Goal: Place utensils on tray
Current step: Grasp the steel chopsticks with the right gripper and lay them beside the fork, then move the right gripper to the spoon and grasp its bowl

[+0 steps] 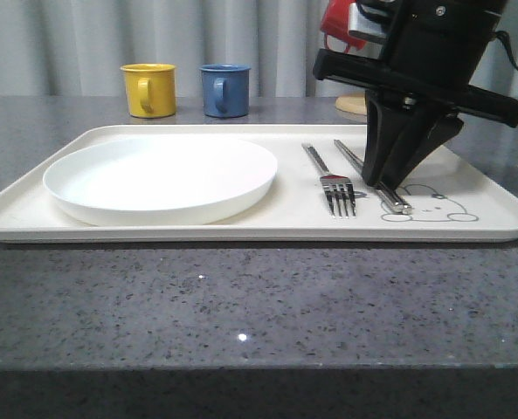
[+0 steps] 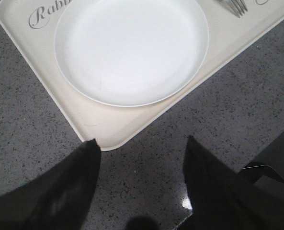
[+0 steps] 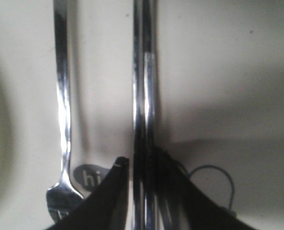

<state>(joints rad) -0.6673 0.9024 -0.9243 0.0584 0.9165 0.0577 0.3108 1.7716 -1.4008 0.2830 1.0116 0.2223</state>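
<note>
Thin, stiff, slippery silver metal chopsticks (image 3: 144, 96) lie on the cream rectangular plastic tray (image 1: 241, 229), between the opening right gripper (image 1: 388, 183) fingers, around their middle, at three o'clock of the fork (image 1: 333, 179), while the left gripper (image 2: 142, 158) hangs spread.

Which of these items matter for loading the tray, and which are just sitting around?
Job items:
tray
fork
chopsticks, right gripper jaws opening around them

Bystanders:
white plate
yellow mug
blue mug

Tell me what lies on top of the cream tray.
On the tray lie a round white plate, a fork and a pair of chopsticks. The right gripper opens around the chopsticks and covers their middle part.
</note>
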